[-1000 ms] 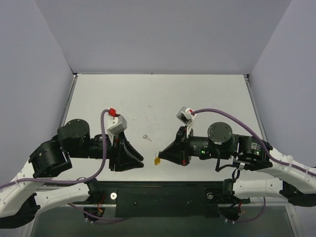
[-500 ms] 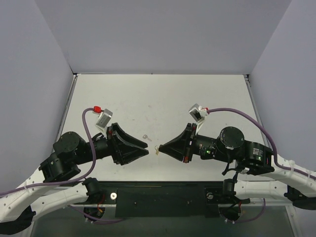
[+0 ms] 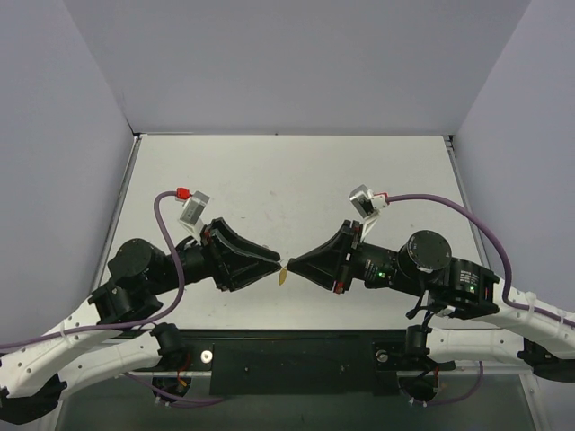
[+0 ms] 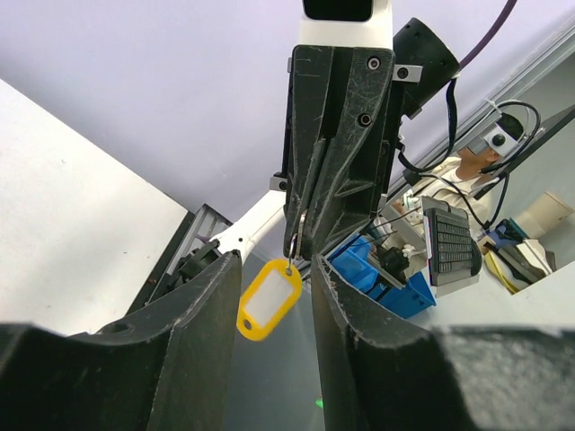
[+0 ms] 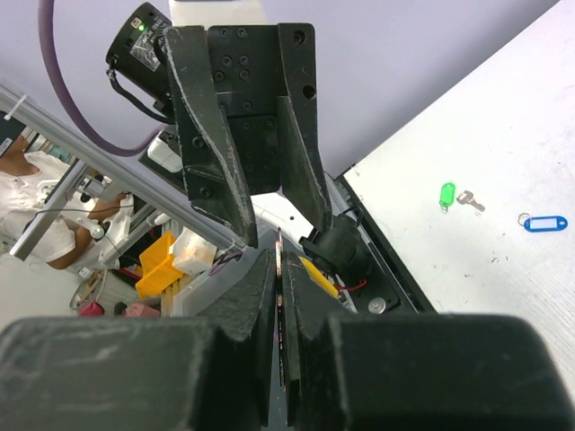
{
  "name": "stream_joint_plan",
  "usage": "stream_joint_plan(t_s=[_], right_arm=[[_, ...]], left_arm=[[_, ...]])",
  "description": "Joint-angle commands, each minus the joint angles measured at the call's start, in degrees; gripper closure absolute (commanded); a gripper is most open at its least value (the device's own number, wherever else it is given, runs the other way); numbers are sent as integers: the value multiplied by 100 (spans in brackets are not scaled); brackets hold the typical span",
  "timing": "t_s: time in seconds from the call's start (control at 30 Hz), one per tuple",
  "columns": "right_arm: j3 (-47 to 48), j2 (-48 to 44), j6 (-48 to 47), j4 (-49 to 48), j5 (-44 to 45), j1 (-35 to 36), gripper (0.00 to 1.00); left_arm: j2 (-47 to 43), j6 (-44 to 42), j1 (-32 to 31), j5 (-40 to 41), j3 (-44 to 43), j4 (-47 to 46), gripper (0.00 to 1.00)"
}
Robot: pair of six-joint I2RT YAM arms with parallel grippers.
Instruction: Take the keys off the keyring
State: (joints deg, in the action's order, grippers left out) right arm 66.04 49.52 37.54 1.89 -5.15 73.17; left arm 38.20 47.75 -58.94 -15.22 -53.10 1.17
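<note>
My right gripper (image 3: 289, 264) is shut on the thin metal ring (image 4: 294, 246) of the keyring and holds it above the table near the front edge. The yellow tag (image 4: 268, 299) hangs below its tips, and also shows in the top view (image 3: 284, 277). A thin metal edge (image 5: 280, 269) sits between the right jaws; I cannot tell ring from key. My left gripper (image 3: 275, 263) faces the right one tip to tip. It is open, with its fingers (image 4: 193, 341) on either side of the hanging tag and not touching it. The tiny silver key does not show apart.
In the right wrist view a green tag (image 5: 446, 194) with a silver key (image 5: 468, 200) and a blue tag (image 5: 546, 223) lie on the white table (image 5: 503, 135). A black rail (image 3: 296, 355) runs along the table's front edge between the arm bases.
Both grippers have turned towards each other and met at the centre front. The left gripper moved right and now straddles the tag. The small key seen on the table is now covered.
</note>
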Motion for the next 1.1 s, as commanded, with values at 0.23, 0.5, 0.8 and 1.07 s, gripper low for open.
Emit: stream_joint_plan(t_s=[0.23, 0.5, 0.8, 1.07], right_arm=[[-118, -118, 69, -576, 110, -4, 100], [-118, -118, 69, -620, 111, -13, 100], [-118, -109, 61, -523, 128, -4, 100], [-48, -241, -89, 109, 260, -13, 100]], left_arm=[[65, 191, -30, -148, 107, -714, 59], [179, 261, -30, -244, 116, -802, 67], [294, 209, -30, -385, -68, -522, 100], [566, -801, -30, -798, -1061, 1541, 100]])
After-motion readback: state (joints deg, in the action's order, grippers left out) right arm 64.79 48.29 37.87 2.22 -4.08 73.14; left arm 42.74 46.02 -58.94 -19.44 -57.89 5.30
